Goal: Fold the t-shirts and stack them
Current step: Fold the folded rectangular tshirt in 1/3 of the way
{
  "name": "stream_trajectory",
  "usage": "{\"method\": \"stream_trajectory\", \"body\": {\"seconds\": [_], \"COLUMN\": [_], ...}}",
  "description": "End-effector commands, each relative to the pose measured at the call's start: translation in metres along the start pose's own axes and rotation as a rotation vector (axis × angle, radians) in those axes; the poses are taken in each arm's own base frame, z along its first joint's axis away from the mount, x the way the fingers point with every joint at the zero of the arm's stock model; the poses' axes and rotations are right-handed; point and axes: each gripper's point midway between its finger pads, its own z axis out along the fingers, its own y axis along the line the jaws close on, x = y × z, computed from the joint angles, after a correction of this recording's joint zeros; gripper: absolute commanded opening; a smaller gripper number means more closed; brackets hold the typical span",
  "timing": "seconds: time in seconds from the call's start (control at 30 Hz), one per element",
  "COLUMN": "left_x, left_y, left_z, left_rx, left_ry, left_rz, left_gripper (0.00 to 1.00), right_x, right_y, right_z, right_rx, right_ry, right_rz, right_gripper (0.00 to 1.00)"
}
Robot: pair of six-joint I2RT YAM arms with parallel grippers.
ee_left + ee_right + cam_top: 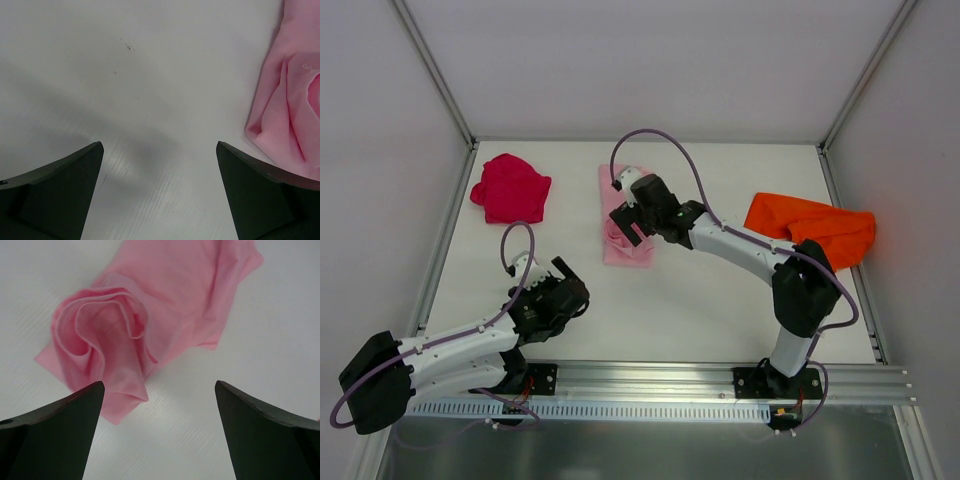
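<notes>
You have three t-shirts on the table [700,310]: the left t-shirt [511,188] far back-left, the middle t-shirt [625,250] beneath the right gripper [628,225], the right t-shirt [815,228] by the right edge, and the left gripper [570,288] nearer you, left of the middle one.

White table [670,320] boxed by pale walls [650,60] — metal rail [720,380] along near edge.

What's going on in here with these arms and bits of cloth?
Two robot arms are set to fold and stack three t-shirts on a white table. All lie rumpled and apart: the red t-shirt far left, the pink t-shirt in the middle, the orange t-shirt at right. The right pincer hovers open over the pink one, holding nothing. The left pincer, also open, hovers over bare table beside it.
</notes>
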Motion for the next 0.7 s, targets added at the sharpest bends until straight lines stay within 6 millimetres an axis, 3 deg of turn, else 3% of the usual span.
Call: {"method": "stream_trajectory", "body": {"seconds": [0.0, 0.07, 0.23, 0.5, 0.6, 0.67], "left_x": [-0.002, -0.001, 0.002, -0.003, -0.002, -0.002], "left_y": [-0.005, -0.005, -0.005, 0.009, 0.012, 0.01], "left_z": [0.001, 0.002, 0.003, 0.001, 0.002, 0.002], "left_rx": [0.013, 0.01, 0.011, -0.011, -0.013, -0.013], "left_ry": [-0.017, -0.015, -0.011, -0.033, -0.037, -0.036], "left_rz": [0.004, 0.011, 0.007, -0.018, -0.016, -0.017], "left_gripper": [0.99, 0.99, 0.99, 0.99, 0.99, 0.99], "right_x": [0.001, 0.009, 0.023, 0.017, 0.016, 0.027], "right_y": [0.043, 0.069, 0.095, 0.117, 0.114, 0.11], "right_z": [-0.024, -0.032, -0.04, -0.067, -0.053, -0.035], "right_rx": [-0.25, -0.396, -0.595, -0.846, -0.838, -0.777], "right_ry": [0.019, 0.042, 0.06, 0.02, 0.037, 0.093], "right_rz": [0.049, 0.07, 0.137, 0.198, 0.199, 0.194], "right_gripper": [1.0, 1.0, 1.0, 1.0, 1.0, 1.0]}}
